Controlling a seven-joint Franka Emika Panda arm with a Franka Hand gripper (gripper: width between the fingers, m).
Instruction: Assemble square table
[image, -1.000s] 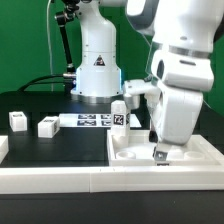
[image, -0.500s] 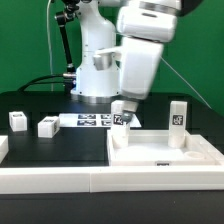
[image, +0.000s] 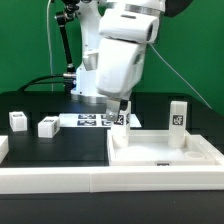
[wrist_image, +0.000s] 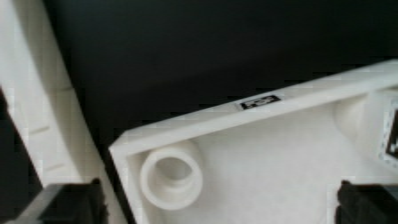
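The square table's white slab (image: 165, 152) lies flat at the exterior view's right. One white tagged leg (image: 178, 115) stands upright at its far right corner. A second tagged leg (image: 121, 119) shows at the far left corner, partly hidden by my gripper (image: 122, 106), which hangs in front of it. Two loose legs (image: 17, 121) (image: 47, 126) lie on the black mat at the left. In the wrist view my gripper (wrist_image: 217, 205) is open and empty over the slab (wrist_image: 285, 150), beside a round empty socket (wrist_image: 173, 180) and an edge tag (wrist_image: 262, 101).
The marker board (image: 88, 121) lies behind the loose legs. A long white rail (image: 60, 178) runs along the front and also shows in the wrist view (wrist_image: 45, 100). The robot base (image: 95, 70) stands at the back.
My arm has risen from the slab's right side and swung to the exterior view's left, to the far left corner. The right leg, earlier hidden by the arm, now stands free.
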